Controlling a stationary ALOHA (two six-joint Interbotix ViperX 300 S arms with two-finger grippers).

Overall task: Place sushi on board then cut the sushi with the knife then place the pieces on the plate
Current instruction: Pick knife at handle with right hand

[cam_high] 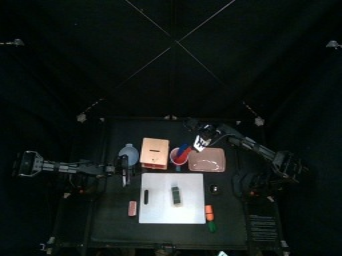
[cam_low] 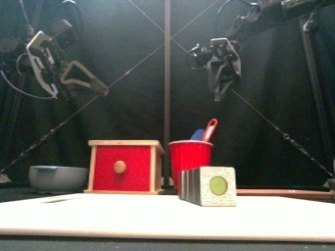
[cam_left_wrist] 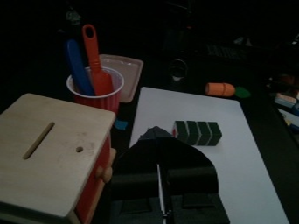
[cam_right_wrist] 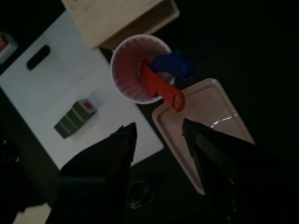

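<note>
Black and pressed together, the left gripper (cam_left_wrist: 155, 138) holds nothing; we see it hanging above the counter (cam_high: 107, 225), just left of the wooden box (cam_low: 124, 168). Just right of the box stands the red cup (cam_low: 191, 157), with the red knife (cam_low: 209, 127) and the blue knife (cam_low: 199, 133) standing in it, handles up and leaning a little to the right. In front of the cup, the sushi roll (cam_high: 175, 193) lies on the white cutting board (cam_high: 158, 215), its long axis running front to back, so we judge the first step done and the knife next. The right gripper (cam_right_wrist: 162, 131) belongs to the nearer arm for that. It hovers over the cup, and the knife handles lie just ahead of its fingers (cam_right_wrist: 114, 153), apart from them. Those fingers are spread wide and touch nothing. Right of the cup, the pink tray (cam_high: 209, 161) lies flat on the counter, close under the same arm.
</note>
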